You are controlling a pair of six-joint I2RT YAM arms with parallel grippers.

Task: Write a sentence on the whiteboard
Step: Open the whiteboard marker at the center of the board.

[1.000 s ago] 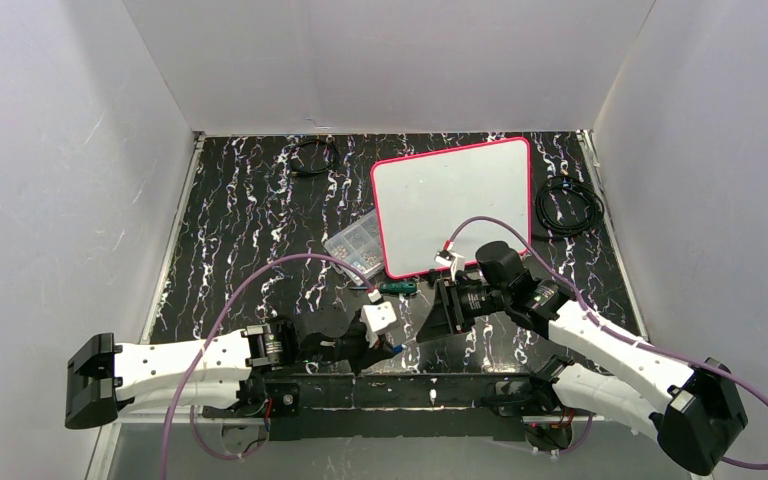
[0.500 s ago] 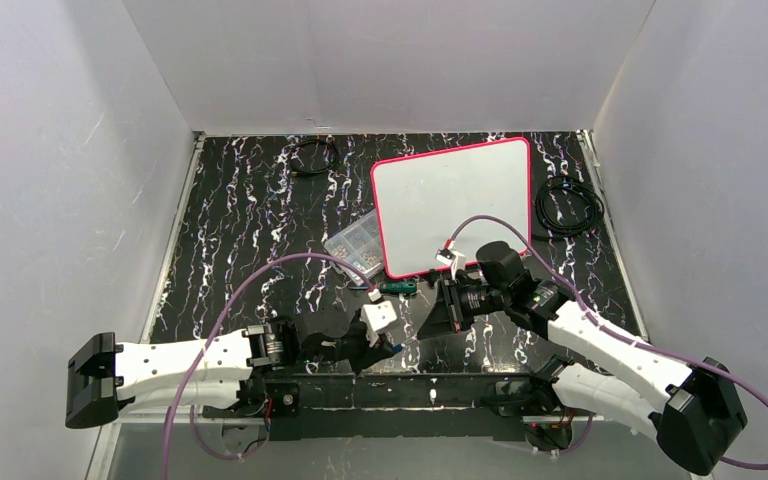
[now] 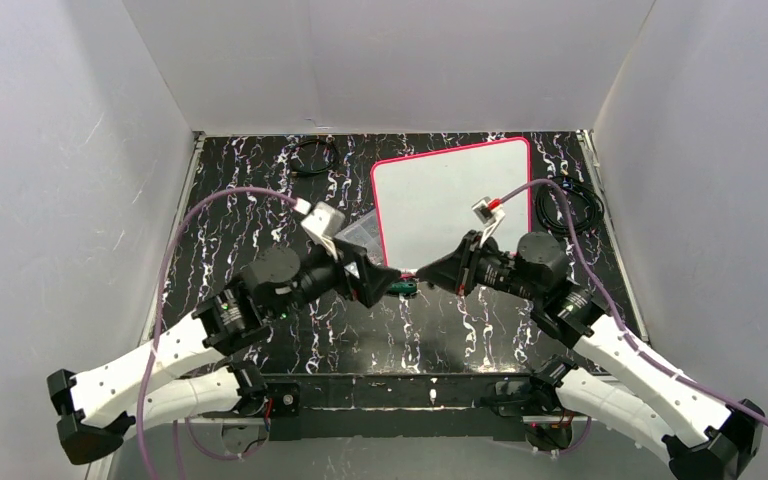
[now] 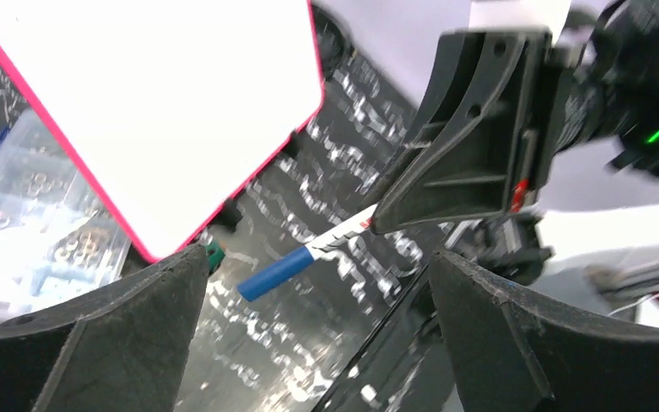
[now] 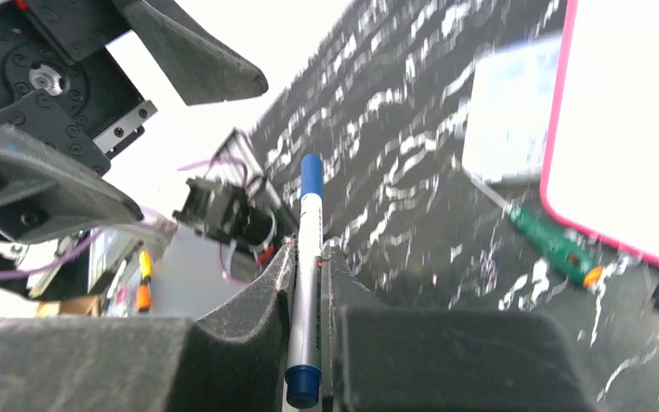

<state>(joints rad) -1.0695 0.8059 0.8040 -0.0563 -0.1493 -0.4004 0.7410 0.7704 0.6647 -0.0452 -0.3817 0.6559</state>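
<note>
Right hand: closed on a slim white marker pen with a blue cap and a blue rear end, pinched between both dark fingers. Points the capped end outward, toward the left arm. Hangs above the desk, near the front edge of the board.

Left hand: stands wide open and holds nothing. Faces the right hand, with the blue cap of the pen in front of the gap between its fingers and touching neither finger.

Flat rectangular whiteboard with a thin pink-red rim and rounded corners: lies flat on the black desk with white veins, in the far part, right of centre, a little turned.

Clear plastic compartment box with small parts: sits just beside the left edge of the board, partly hidden by the left arm in the top view.

Small green screwdriver with an orange end: lies on the desk near the front left corner of the board, below the two hands.

Coil of black cable: lies near the right edge of the board. Smaller black cable: lies at the far edge of the desk, left of the board and apart from it.
</note>
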